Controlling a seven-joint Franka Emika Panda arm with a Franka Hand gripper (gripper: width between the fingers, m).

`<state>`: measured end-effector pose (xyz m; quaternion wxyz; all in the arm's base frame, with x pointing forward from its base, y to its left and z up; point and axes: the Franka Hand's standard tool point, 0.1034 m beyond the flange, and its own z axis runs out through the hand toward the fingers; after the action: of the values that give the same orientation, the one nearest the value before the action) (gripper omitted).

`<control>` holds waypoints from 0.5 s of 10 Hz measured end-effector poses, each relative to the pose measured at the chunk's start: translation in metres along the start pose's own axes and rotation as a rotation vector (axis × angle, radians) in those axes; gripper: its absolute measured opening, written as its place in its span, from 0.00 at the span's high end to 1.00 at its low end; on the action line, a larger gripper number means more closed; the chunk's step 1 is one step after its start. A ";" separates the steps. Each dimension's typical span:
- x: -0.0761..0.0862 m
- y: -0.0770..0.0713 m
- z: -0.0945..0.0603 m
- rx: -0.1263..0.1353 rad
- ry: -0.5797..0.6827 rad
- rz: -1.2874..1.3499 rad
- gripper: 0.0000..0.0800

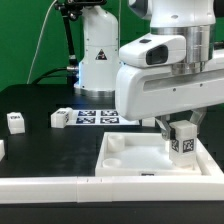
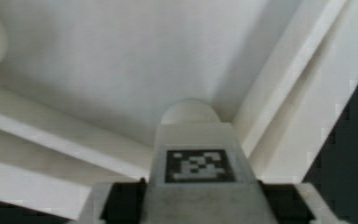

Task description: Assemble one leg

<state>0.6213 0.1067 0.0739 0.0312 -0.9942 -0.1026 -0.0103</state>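
Exterior view: the gripper is clamped on the leg, which stands upright at the tray corner on the exterior view's right. Judge the pick-up and carry as done. You cannot tell whether the leg touches the tray or is seated in a corner socket; screwing it tight is left. A second leg and a third leg lie on the table, well apart. The leg is smooth white plastic, blocky, with a rounded tip and a square black-and-white tag. The tray is matte white and shallow, with a raised rim.
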 end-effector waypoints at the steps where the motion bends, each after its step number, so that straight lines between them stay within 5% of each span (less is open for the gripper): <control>1: 0.001 -0.002 0.000 0.007 0.011 0.166 0.64; 5: 0.004 -0.009 0.001 0.036 0.039 0.640 0.63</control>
<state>0.6239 0.1163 0.0733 0.0524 -0.9749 0.2157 -0.0172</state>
